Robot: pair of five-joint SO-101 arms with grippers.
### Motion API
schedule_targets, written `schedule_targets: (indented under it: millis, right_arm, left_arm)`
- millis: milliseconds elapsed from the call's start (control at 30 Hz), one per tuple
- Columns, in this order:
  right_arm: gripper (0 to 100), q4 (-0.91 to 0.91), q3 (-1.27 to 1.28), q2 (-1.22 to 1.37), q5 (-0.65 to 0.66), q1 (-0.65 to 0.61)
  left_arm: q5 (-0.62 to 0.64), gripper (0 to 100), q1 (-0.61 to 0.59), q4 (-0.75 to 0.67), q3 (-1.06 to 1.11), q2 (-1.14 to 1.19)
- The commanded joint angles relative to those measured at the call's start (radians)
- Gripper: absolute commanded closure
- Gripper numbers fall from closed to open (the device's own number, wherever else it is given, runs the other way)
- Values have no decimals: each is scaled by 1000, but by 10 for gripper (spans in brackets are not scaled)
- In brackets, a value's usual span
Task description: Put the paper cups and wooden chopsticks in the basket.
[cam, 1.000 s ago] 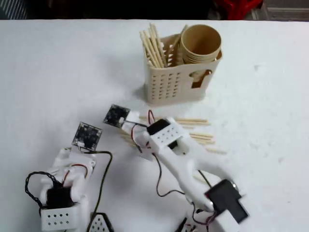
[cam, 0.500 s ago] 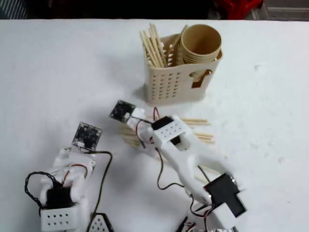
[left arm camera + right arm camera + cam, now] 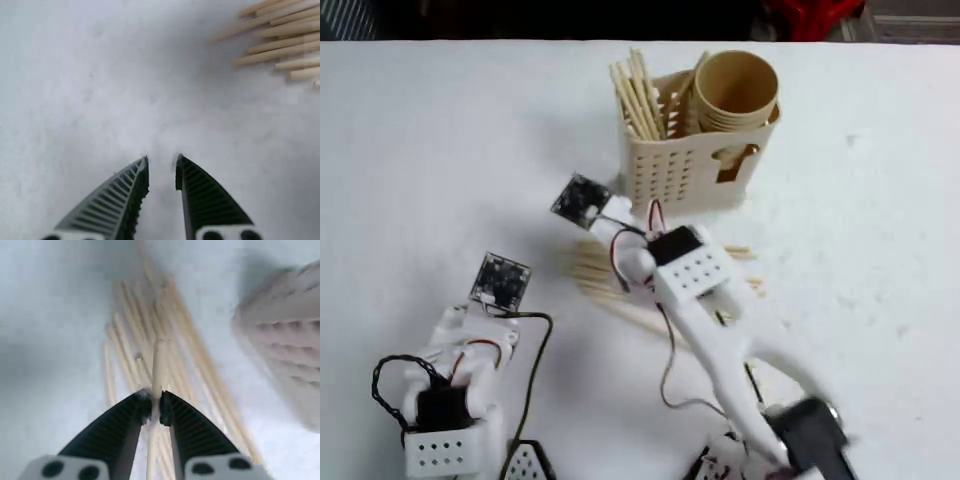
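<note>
On the table [image 3: 440, 130] the basket [image 3: 685, 170] stands toward the far side, near the middle. Inside it, the cups [image 3: 735, 90] sit stacked in the right compartment and a bundle of chopsticks [image 3: 638, 95] stands in the left one. The loose chopsticks [image 3: 595, 280] lie just in front of the basket. The right gripper [image 3: 155, 407] hangs over them with one chopstick [image 3: 159, 365] between its fingers. The left gripper [image 3: 161, 162] is over bare table, nearer and to the left.
</note>
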Motion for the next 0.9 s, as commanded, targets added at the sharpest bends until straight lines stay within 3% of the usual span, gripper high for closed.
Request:
schedule_targets:
  millis: [0, 200, 367, 733, 867]
  right_arm:
    - [982, 67, -112, -193, -48, 8]
    - [982, 232, -482, -282, -91, 13]
    - [982, 220, -787, -205, -92, 13]
    - [981, -367, -948, 27, -92, 18]
    - [981, -446, -950, 79, -92, 45]
  left_arm:
    - [0, 891, 12, 5, -3, -10]
    - [0, 891, 12, 5, -3, -10]
    - [0, 891, 12, 5, -3, -10]
    - [0, 891, 12, 5, -3, -10]
    - [0, 891, 12, 5, -3, -10]
